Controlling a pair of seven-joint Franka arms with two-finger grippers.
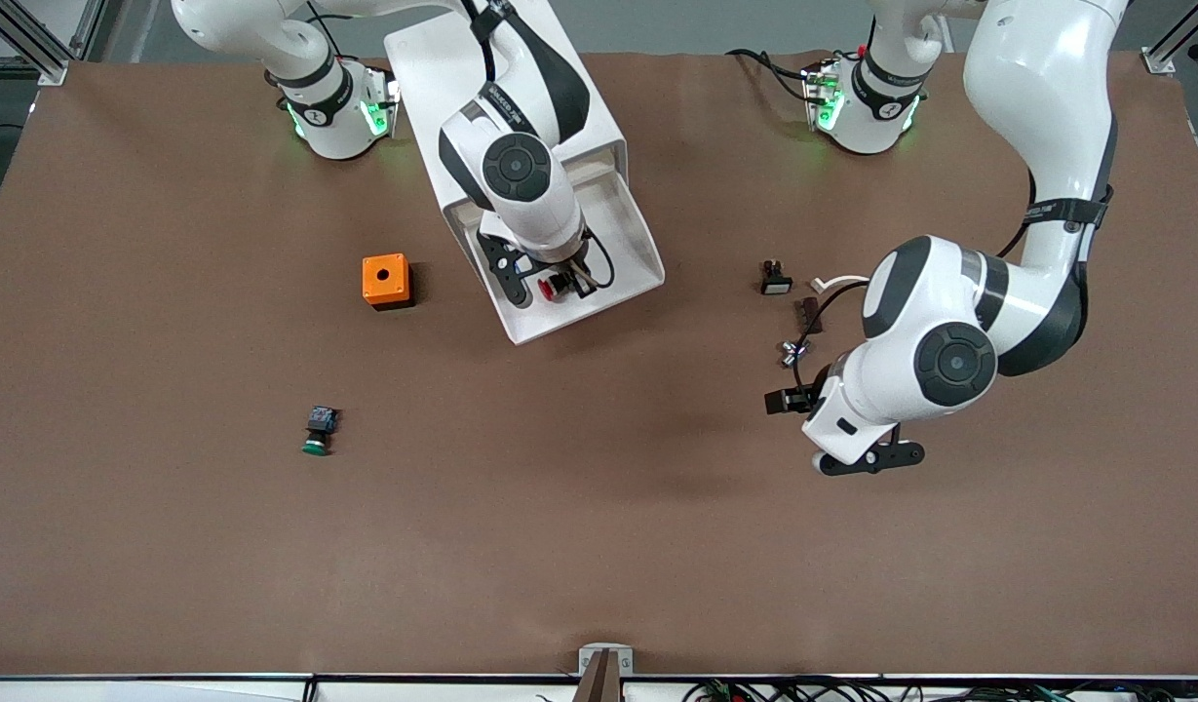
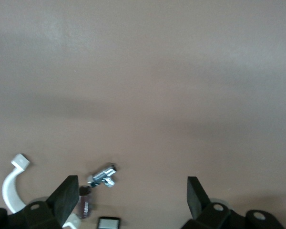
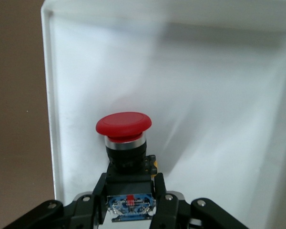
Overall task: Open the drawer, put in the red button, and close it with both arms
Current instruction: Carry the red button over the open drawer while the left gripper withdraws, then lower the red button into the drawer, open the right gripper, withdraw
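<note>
The white cabinet's top drawer (image 1: pixel 626 219) stands pulled out toward the front camera. My right gripper (image 1: pixel 562 285) hangs over the open tray, shut on the red button (image 1: pixel 552 287). In the right wrist view the red button (image 3: pixel 123 125) shows its red cap over the white drawer floor (image 3: pixel 214 109), and the fingers (image 3: pixel 160 187) clamp its black-and-blue body. My left gripper (image 1: pixel 837 429) is open and holds nothing, hovering above bare table toward the left arm's end. Its fingers (image 2: pixel 66 195) stand wide apart in the left wrist view.
An orange box (image 1: pixel 385 280) sits beside the cabinet toward the right arm's end. A green-capped button (image 1: pixel 318 431) lies nearer the front camera. Small parts lie near the left gripper: a black switch (image 1: pixel 775 280), a white hook (image 2: pixel 12 183), a silver piece (image 2: pixel 103 175).
</note>
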